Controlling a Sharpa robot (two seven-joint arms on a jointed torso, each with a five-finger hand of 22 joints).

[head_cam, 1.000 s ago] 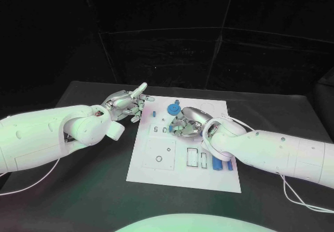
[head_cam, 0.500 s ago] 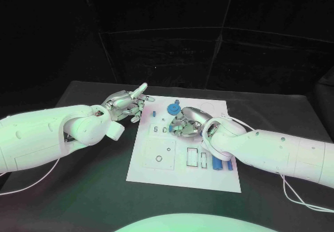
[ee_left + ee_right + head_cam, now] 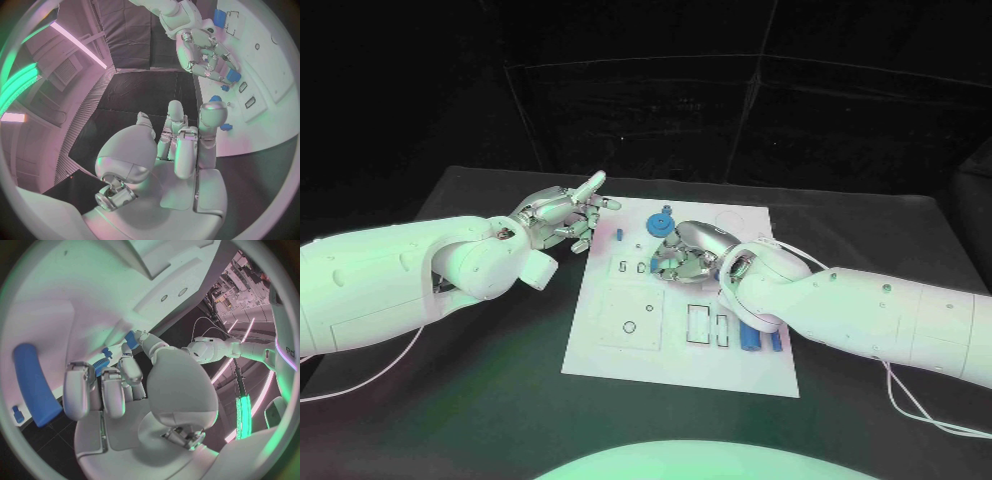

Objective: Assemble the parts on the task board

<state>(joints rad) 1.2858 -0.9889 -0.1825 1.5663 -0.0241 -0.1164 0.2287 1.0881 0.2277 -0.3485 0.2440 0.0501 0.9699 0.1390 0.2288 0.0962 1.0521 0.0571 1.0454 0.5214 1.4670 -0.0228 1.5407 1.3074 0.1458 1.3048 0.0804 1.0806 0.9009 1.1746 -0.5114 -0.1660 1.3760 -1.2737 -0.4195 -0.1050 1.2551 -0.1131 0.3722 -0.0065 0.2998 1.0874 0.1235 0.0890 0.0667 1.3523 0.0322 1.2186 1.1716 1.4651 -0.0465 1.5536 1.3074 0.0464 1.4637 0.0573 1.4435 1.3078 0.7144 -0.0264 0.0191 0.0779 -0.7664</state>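
Two hands at the task board [image 3: 678, 340], frame centre.
Right hand [image 3: 687, 252] curls over the board's upper middle, pinching a small blue part [image 3: 232, 75]. Left hand [image 3: 564, 217], at the board's upper-left edge, holds nothing, fingers spread. Blue gear [image 3: 659, 223] stands just above the right hand.

The task board [image 3: 678, 345] is white with thin dark printed outlines. The parts [image 3: 760, 341] on it are blue. The surface [image 3: 473, 400] is black. Both arms are white, each hand [image 3: 567, 218] silver.
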